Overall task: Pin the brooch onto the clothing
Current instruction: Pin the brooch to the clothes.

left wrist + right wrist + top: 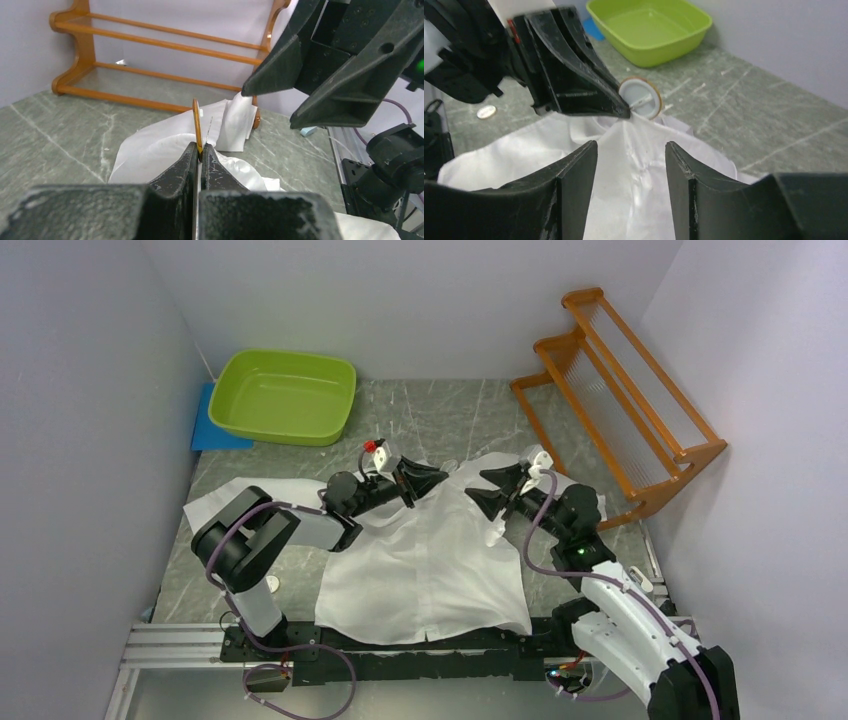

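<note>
From above, the white dress shirt (430,570) lies spread on the grey marbled table (450,410). Its hem is towards the arm bases, and both arms reach in over its collar end. The left end effector (425,480) and the right end effector (497,492) face each other there, close together but not touching. The brooch is too small to make out from this height.

The wrist cameras show it. In the left wrist view, the left end effector (200,150) is closed tight on the lower rim of the brooch (197,125). The brooch is seen edge-on as a thin gold sliver standing upright, with its thin pin (209,131) sticking up just beside it. Rumpled shirt fabric (165,145) lies below and behind it.

The right wrist view shows the face that the edge-on view hides. The brooch (641,97) is a round white disc with a gold rim and a bar across it, pinched at the tip of the left end effector (614,105) just above the bunched shirt (624,170).

The right end effector (630,150) is spread wide, with nothing between its fingers (579,170).

A green basin (285,395) and a wooden rack (620,390) stand at the far side of the table. A small round white disc lies on the table near the shirt.
</note>
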You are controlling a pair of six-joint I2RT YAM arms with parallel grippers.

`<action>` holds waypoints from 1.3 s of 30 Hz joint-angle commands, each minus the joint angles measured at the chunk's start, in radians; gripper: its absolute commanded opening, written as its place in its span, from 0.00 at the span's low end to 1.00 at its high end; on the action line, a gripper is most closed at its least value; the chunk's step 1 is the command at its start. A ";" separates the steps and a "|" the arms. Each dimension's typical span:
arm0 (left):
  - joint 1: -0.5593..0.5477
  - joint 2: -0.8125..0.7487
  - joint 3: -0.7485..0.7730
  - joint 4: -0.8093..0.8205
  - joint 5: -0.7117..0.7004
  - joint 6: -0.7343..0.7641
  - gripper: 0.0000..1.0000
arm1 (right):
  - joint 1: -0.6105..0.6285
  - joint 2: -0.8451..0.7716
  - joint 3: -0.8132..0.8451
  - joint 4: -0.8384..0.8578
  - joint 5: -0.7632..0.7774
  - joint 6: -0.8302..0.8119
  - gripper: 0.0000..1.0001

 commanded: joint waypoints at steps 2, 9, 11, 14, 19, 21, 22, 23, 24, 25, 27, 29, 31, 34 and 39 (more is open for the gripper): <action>0.004 -0.006 -0.004 0.142 0.077 -0.029 0.03 | -0.035 0.003 -0.029 0.299 -0.087 0.084 0.70; 0.005 -0.057 -0.026 0.140 0.113 0.001 0.03 | -0.105 0.139 0.011 0.432 -0.281 0.208 0.67; 0.005 -0.074 -0.034 0.141 0.116 0.007 0.03 | -0.125 0.180 0.011 0.517 -0.338 0.270 0.61; 0.005 -0.090 -0.040 0.142 0.126 0.014 0.03 | -0.143 0.231 0.006 0.654 -0.391 0.352 0.60; 0.005 -0.102 -0.032 0.142 0.159 -0.004 0.02 | -0.145 0.314 0.048 0.744 -0.486 0.418 0.59; 0.005 -0.106 -0.028 0.142 0.168 -0.008 0.03 | -0.146 0.347 0.062 0.790 -0.513 0.452 0.58; 0.006 -0.108 -0.027 0.142 0.171 -0.009 0.03 | -0.146 0.363 0.066 0.822 -0.525 0.472 0.57; 0.006 -0.110 -0.026 0.143 0.175 -0.007 0.03 | -0.146 0.378 0.069 0.860 -0.534 0.495 0.56; 0.005 -0.113 -0.026 0.143 0.180 -0.004 0.03 | -0.146 0.393 0.072 0.900 -0.539 0.517 0.56; 0.006 -0.114 -0.025 0.144 0.185 -0.003 0.03 | -0.146 0.408 0.074 0.931 -0.541 0.539 0.55; 0.005 -0.118 -0.024 0.143 0.189 -0.006 0.03 | -0.146 0.436 0.083 0.983 -0.549 0.565 0.53; 0.005 -0.120 -0.023 0.143 0.194 -0.005 0.03 | -0.146 0.465 0.094 1.023 -0.563 0.589 0.51; 0.005 -0.122 -0.024 0.143 0.197 -0.005 0.03 | -0.146 0.502 0.108 1.059 -0.579 0.626 0.46; 0.006 -0.122 -0.025 0.143 0.198 -0.003 0.03 | -0.146 0.549 0.126 1.113 -0.597 0.674 0.45; 0.006 -0.119 -0.019 0.142 0.211 -0.008 0.03 | -0.146 0.637 0.169 1.253 -0.640 0.807 0.43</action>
